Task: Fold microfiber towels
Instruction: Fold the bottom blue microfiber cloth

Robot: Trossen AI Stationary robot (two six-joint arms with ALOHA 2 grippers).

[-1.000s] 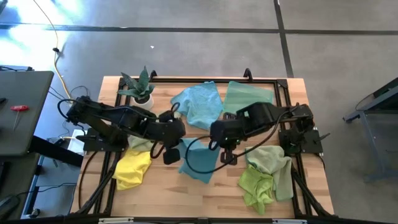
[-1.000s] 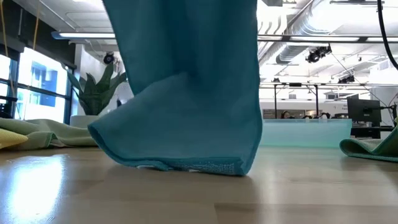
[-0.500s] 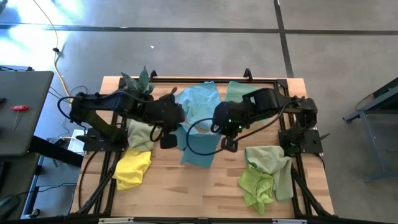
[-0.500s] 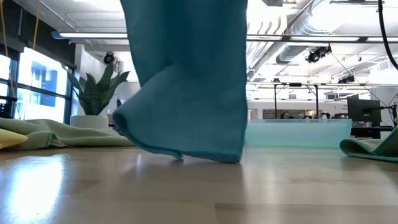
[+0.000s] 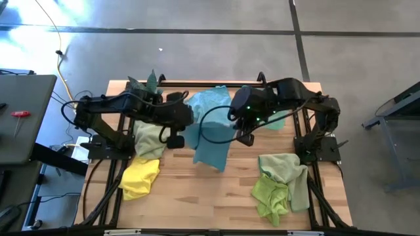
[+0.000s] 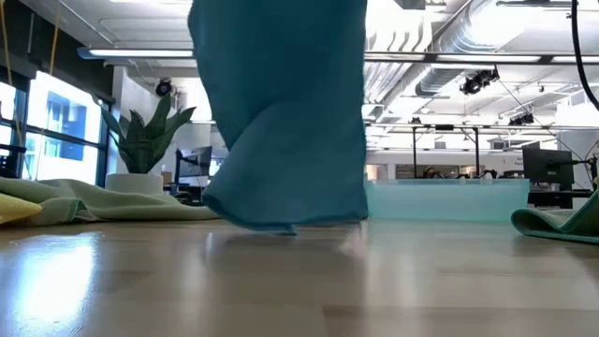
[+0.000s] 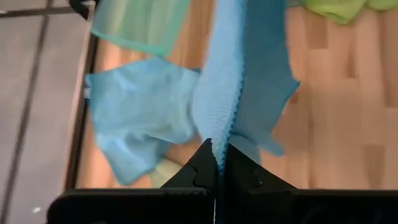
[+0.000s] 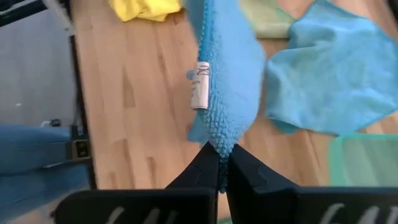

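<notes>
CHANGE: both grippers have carried the blue towel (image 5: 211,147) toward the far side, its hem now barely brushing the counter (image 5: 216,196) – judged ready to lay flat | FINGERS: left gripper (image 7: 218,163) and right gripper (image 8: 219,163) each pinch a top corner | COUNT: six towels – two blue, two pale green, one lime green, one yellow; one plant (image 5: 146,83)

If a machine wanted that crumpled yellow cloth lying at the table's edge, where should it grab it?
Best guess: pinch a raised fold or loose corner of the yellow cloth, coming straight down from above. It lies bunched and soft on the wooden table, so ridges stick up to pinch. Both tools are busy: left tool and right tool hold the blue towel.
</notes>
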